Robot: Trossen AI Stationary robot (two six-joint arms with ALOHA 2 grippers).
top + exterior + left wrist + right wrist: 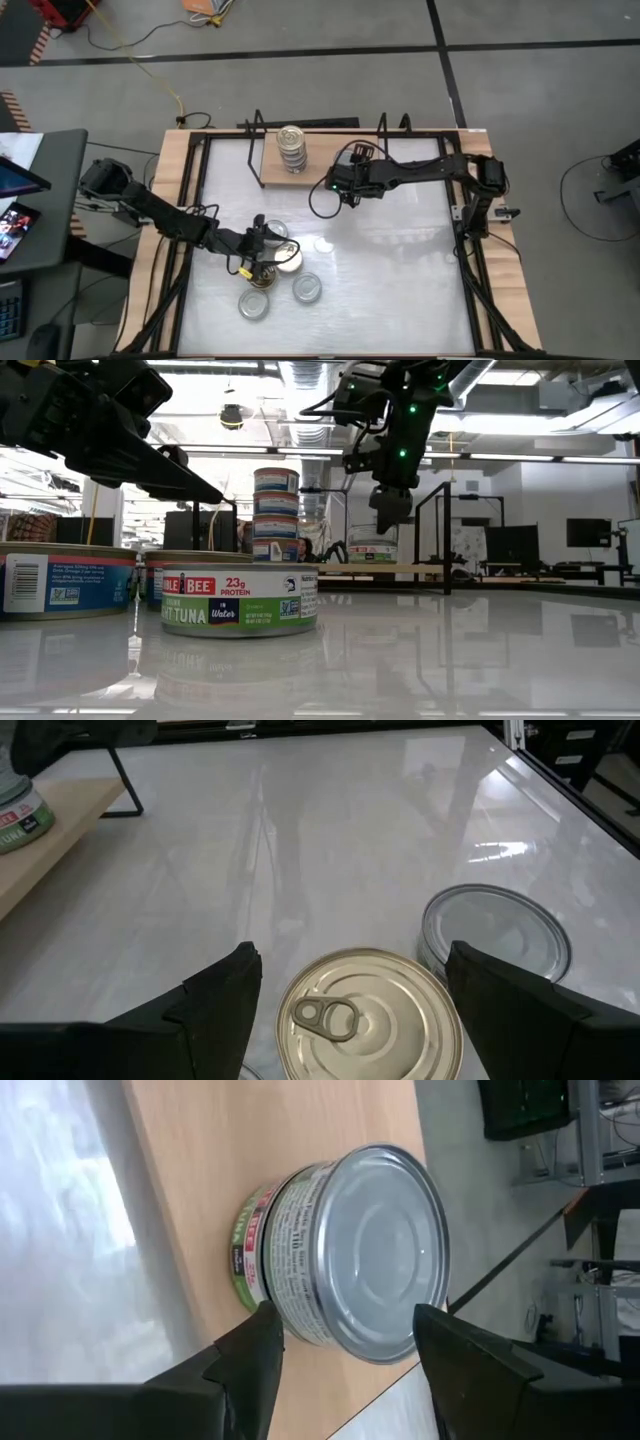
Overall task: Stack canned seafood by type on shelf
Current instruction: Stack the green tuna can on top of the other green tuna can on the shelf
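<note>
Right pincer (345, 1340) open around silver-topped tin (345, 1250) on light-wood shelf (200, 1140) | left pincer (350, 995) open over gold-topped tin (368, 1017) | risk: retreating fingers could nudge tin.

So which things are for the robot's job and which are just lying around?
For the job: shelf, stack of tins on it, grey tin by the right gripper, gold tin by the left gripper, loose tins.
Just lying about: yellow cable on the floor, screens on the side desk.

I see the glossy white bench (400, 260) framed by pale wood edges. Off its left edge sits a dark desk (50, 200) carrying a tablet (15, 178). A yellow cable (140, 60) trails across the grey floor (540, 90) beyond.
</note>
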